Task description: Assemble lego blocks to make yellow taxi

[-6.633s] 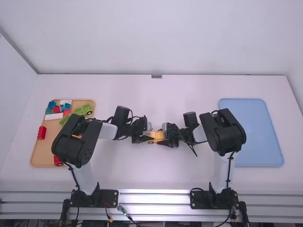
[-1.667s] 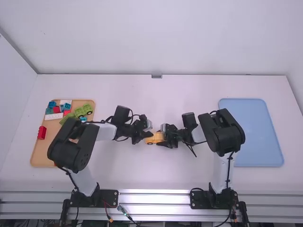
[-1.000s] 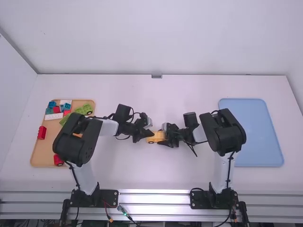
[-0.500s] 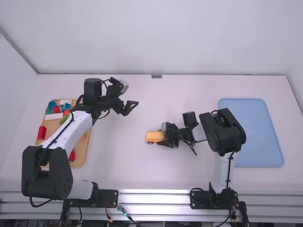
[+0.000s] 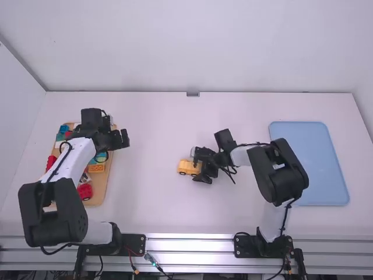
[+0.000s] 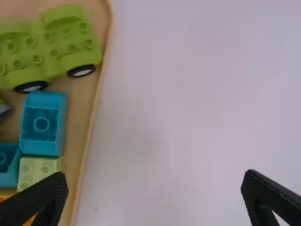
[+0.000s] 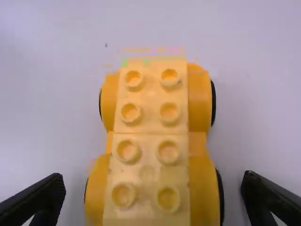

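Right pincer (image 7: 154,175) is standing spread around the near end of the yellow taxi (image 7: 150,141); I'm seeing bare space between fingers and body, so I'm not counting it as gripping. Left pincer (image 6: 155,175) is also holding spread, now over the tan tray's (image 5: 100,182) inner edge, well apart from the taxi. What's changing: I've been drawing the left arm off the taxi and out to the tray side, and the right arm is changing its bend at the model. I'm reading this as a release, with pressing probably finishing. Taxi is resting on its wheels on the white table (image 5: 151,204), just beyond and between the right pincer's fingers. It's showing deeper yellow sides, paler studded tops meeting at a straight seam, dark tyres bulging at the flanks. Top seam is looking flush; I'm not able to check the underside. Farther out, past the left pincer, green wheeled pieces (image 6: 56,52) and a teal block (image 6: 41,123) are lying in the tray. Behind the right pincer, a blue tray (image 5: 315,163) is sitting, possibly awaiting delivery.
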